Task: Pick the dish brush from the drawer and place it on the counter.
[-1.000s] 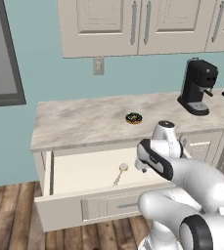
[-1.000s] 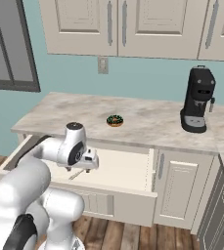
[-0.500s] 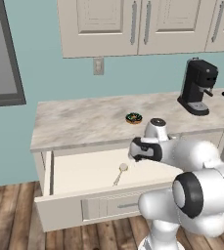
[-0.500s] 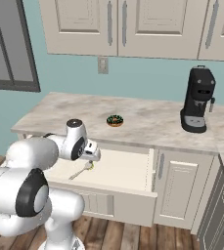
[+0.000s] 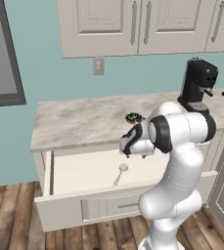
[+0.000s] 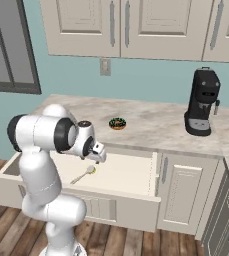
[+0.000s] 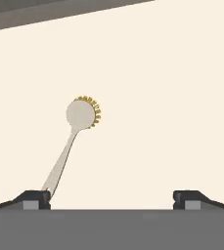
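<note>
Dish brush (image 5: pixel 120 173) lies loose on the floor of the open drawer (image 5: pixel 77 171), under the hand (image 5: pixel 128 146).
Largest first: the marbled countertop (image 5: pixel 79 122) tops the cabinets and carries a dark donut (image 5: pixel 133 117) near its front edge; below it the drawer stands pulled out; the hand hovers above the brush with its fingers (image 7: pixel 33 197) spread wide apart, gripping nothing; the brush's round head (image 7: pixel 82 113) points away from them.
</note>
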Controlling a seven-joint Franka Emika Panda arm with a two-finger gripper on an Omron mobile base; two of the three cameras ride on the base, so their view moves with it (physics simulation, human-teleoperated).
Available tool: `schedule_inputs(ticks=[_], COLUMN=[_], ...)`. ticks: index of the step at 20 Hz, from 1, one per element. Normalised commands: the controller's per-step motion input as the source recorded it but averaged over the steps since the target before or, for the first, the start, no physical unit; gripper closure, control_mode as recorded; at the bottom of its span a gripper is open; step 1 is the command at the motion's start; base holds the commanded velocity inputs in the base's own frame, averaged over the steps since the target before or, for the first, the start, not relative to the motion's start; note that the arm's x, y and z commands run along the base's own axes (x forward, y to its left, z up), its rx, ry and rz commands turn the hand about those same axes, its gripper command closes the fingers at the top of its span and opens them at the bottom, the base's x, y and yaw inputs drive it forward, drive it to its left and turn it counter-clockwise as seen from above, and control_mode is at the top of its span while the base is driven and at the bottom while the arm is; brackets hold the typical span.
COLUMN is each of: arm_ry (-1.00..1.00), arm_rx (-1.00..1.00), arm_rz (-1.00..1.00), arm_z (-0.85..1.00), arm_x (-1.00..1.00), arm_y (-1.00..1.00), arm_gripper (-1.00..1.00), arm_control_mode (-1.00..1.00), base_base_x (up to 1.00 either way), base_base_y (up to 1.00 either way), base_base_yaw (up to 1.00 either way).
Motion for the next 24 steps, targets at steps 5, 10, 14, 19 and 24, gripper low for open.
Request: schedule_inputs(ticks=[5, 10, 14, 19, 24], arm_ry=[0.02, 0.00, 0.00, 0.00, 0.00], arm_rx=[-0.01, 0.00, -0.01, -0.04, -0.05], arm_rz=[-0.08, -0.02, -0.02, -0.03, -0.02], arm_z=[-0.96, -0.83, -0.72, -0.66, -0.56], arm_x=[0.50, 0.43, 0.28, 0.37, 0.15], arm_y=[0.42, 0.19, 0.10, 0.21, 0.23], arm_gripper=[-1.00, -1.00, -1.00, -1.00, 1.00], arm_control_mode=[-1.00, -1.00, -1.00, -1.00, -1.00], base_base_x=[0.00, 0.00, 0.00, 0.00, 0.00], base_base_y=[0.00, 0.00, 0.00, 0.00, 0.00], base_base_yaw=[0.00, 0.00, 0.00, 0.00, 0.00])
